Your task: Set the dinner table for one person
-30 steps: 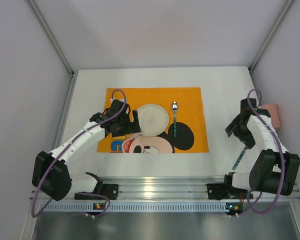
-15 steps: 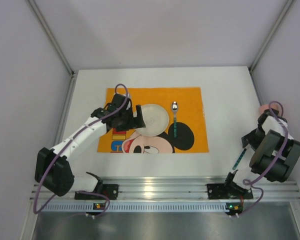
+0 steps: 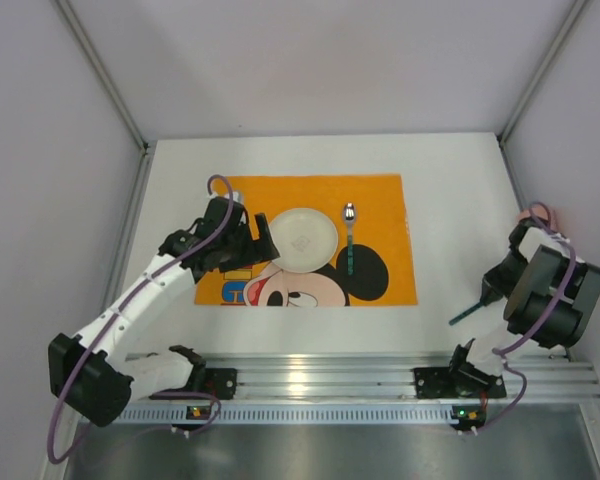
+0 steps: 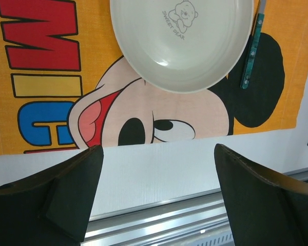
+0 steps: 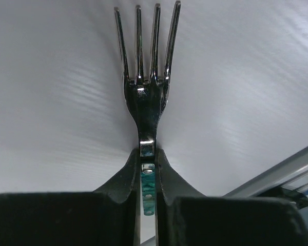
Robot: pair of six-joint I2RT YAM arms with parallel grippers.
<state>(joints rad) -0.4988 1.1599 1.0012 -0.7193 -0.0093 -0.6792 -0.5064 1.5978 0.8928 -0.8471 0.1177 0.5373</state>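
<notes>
Right gripper (image 5: 148, 154) clamped on the fork (image 5: 146, 77) handle, tines out over the dinner table (image 3: 450, 190), well right of the placemat (image 3: 380, 200), arm folded tight. Left gripper (image 4: 156, 154) jaws wide, nothing held, over the placemat's left half. Plate (image 3: 303, 238) at placemat centre, spoon (image 3: 349, 240) on its right half. The fingers leave most of the fork handle in view.

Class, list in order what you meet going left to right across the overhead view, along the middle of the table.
Left claw, open → plate → spoon → fork → right claw, shut on the fork.
</notes>
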